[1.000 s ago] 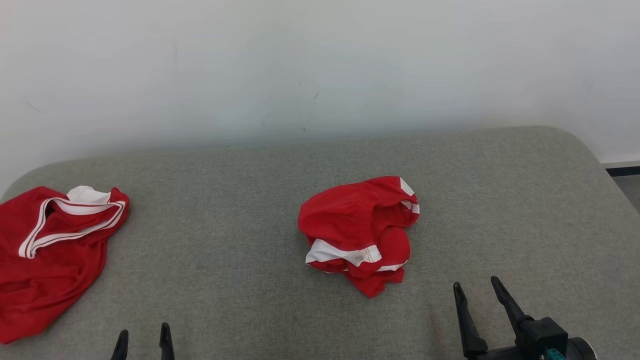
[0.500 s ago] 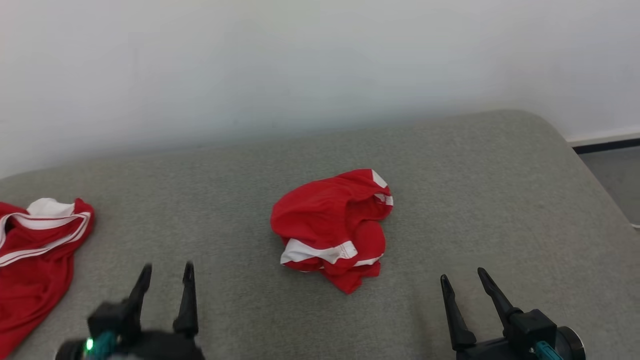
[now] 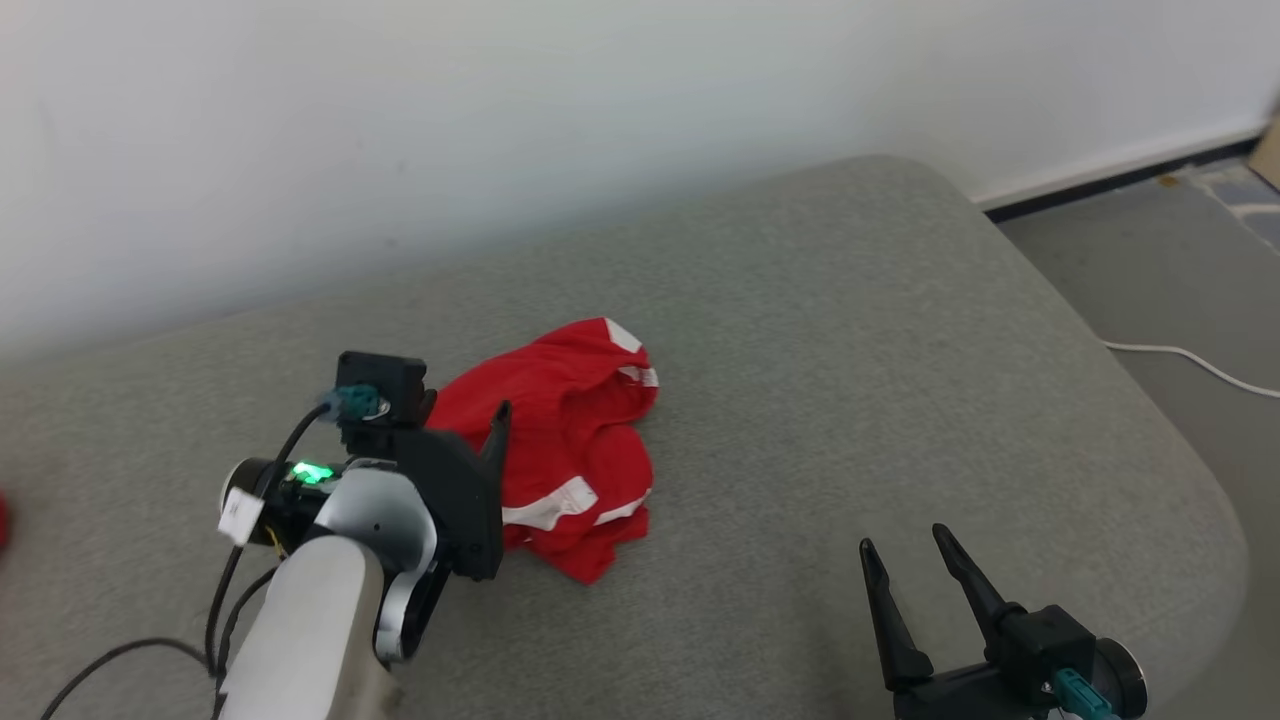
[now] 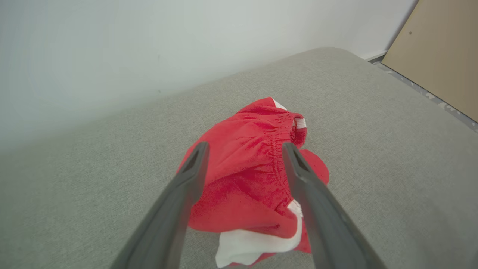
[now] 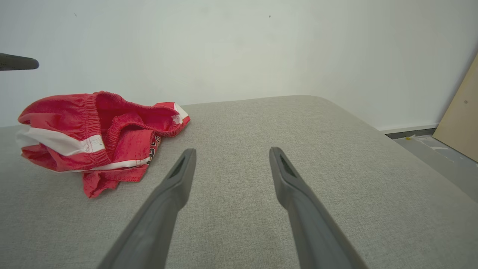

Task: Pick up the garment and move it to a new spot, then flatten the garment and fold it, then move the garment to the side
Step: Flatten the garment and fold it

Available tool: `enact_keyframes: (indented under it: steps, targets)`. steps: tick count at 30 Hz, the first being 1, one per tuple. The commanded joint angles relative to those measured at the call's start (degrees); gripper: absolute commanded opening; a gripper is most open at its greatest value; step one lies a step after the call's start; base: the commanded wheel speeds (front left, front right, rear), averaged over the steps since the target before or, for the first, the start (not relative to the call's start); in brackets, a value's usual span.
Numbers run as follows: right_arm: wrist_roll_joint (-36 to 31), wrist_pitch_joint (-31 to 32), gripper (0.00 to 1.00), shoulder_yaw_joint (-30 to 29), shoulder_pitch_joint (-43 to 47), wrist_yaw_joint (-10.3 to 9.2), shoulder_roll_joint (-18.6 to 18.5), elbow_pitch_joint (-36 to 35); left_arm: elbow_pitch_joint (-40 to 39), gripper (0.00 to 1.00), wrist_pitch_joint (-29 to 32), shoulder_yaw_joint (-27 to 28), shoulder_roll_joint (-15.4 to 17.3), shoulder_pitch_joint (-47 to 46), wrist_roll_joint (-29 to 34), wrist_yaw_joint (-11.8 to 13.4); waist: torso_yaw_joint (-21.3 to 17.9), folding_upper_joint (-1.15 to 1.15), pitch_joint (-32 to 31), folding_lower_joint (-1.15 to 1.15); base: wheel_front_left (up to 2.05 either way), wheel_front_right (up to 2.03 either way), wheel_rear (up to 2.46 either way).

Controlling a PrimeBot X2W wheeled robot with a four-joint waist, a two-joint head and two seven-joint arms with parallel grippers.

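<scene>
The garment (image 3: 575, 440) is a crumpled pair of red shorts with white stripes, lying mid-left on the grey cushion (image 3: 850, 350). My left gripper (image 3: 492, 422) hovers at its left side, open, fingers pointing toward the cloth. In the left wrist view the garment (image 4: 242, 179) lies bunched just beyond and below the spread left gripper (image 4: 245, 146), with nothing gripped. My right gripper (image 3: 903, 540) stands open near the cushion's front right, well apart from the cloth. The right wrist view shows the garment (image 5: 93, 130) off to the left of the open right gripper (image 5: 232, 150).
A sliver of another red cloth (image 3: 3, 520) shows at the left edge. A white wall runs behind the cushion. A white cable (image 3: 1190, 360) lies on the floor to the right, and a tan board (image 4: 440, 56) leans against the wall.
The camera has swung to the right, shifting the whole scene left. My left arm has risen and reached forward to the garment's left side. The right gripper has shifted a little.
</scene>
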Motion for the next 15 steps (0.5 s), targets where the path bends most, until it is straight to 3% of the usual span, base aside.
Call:
enact_keyframes:
  steps: [1, 8, 15]
  targets:
    - [0.48, -0.21, 1.0, 0.23, -0.52, -0.14, -0.02, 0.16, 1.24, 1.0, 0.6, -0.24, -0.06, -1.44, 0.4, 0.04, -4.25, 0.0, 1.87, -0.01, 0.0, 0.0, 0.0]
    - [0.6, -0.17, 1.0, -0.1, -0.43, -0.14, -0.02, 0.05, 8.83, 1.0, 2.46, -2.68, 0.34, -6.11, 2.31, 0.53, -7.87, 0.0, 2.97, -0.01, 0.0, 0.0, 0.0]
    - [0.74, -0.17, 1.0, 0.02, 0.01, -0.14, -0.02, -0.39, 13.96, 1.0, 4.06, -4.68, 1.54, -9.18, 5.17, 1.68, -8.89, 0.0, 3.1, -0.01, 0.0, 0.0, 0.0]
